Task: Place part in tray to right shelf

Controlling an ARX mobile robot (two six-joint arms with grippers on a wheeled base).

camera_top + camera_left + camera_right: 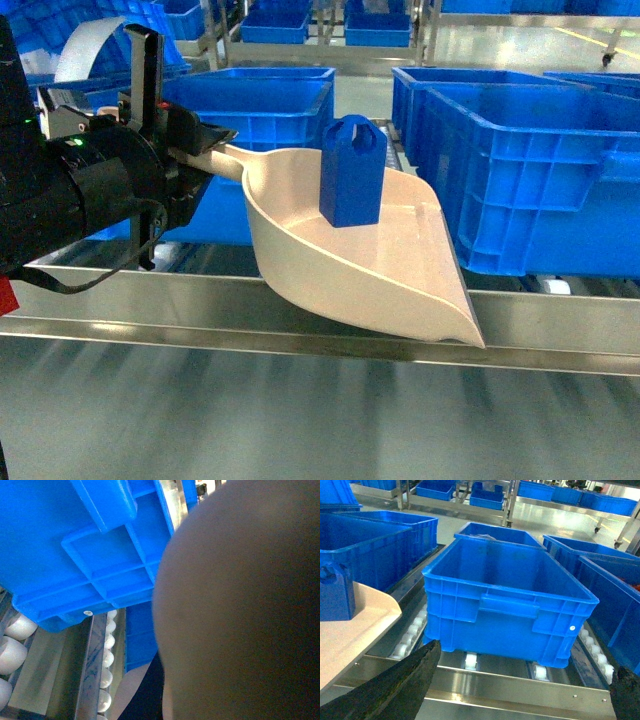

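I read the left gripper (195, 150) as clamped on the tray (350, 260) handle. The part (352, 172) stands upright in the tray at 3 o'clock from it, above the right shelf (300, 325) rail. The right gripper (520, 680) is spread wide, holding nothing. The tray blocks most of the left wrist view.

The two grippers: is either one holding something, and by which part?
The left gripper holds the tray by its handle; the part stands inside. The right gripper is open, holding nothing.
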